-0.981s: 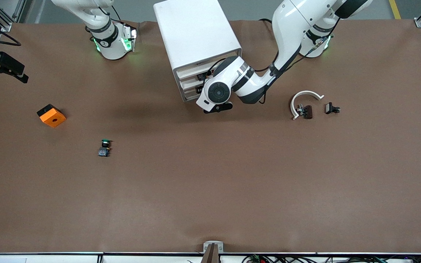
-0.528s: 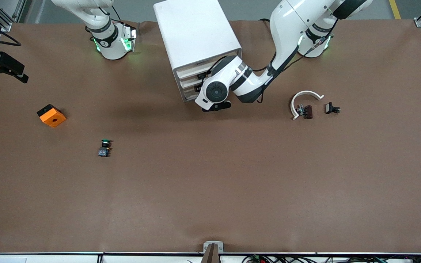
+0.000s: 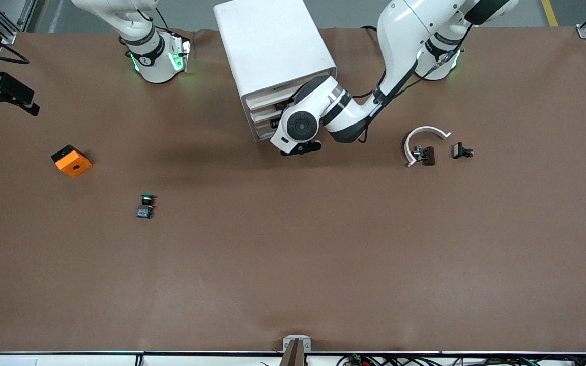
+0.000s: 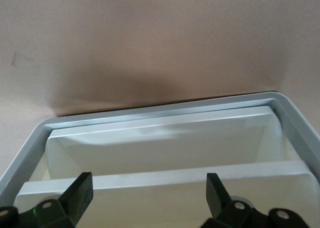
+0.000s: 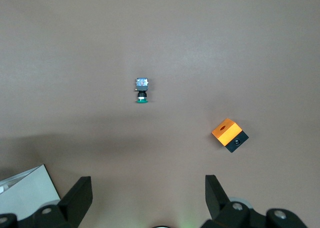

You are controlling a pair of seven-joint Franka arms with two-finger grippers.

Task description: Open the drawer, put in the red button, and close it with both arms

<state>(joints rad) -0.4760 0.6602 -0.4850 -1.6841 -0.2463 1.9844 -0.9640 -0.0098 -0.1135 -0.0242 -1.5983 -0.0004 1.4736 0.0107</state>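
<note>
Left gripper (image 4: 145, 194): fingers spread, empty, at the cabinet's (image 3: 272, 46) drawer fronts, table's 12 o'clock.
Drawer (image 3: 261, 104): looks shut.
Red button (image 3: 427, 154): on the table at the cabinet's 4 o'clock, inside a white curved piece (image 3: 421, 134).
Right gripper (image 5: 145, 195): waits, fingers apart, empty, above the table.

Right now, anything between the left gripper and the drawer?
Nothing visible. Left gripper, open, sits right in front of the cabinet, facing a drawer front, with only air between. Right gripper waits open, high over the table.
</note>
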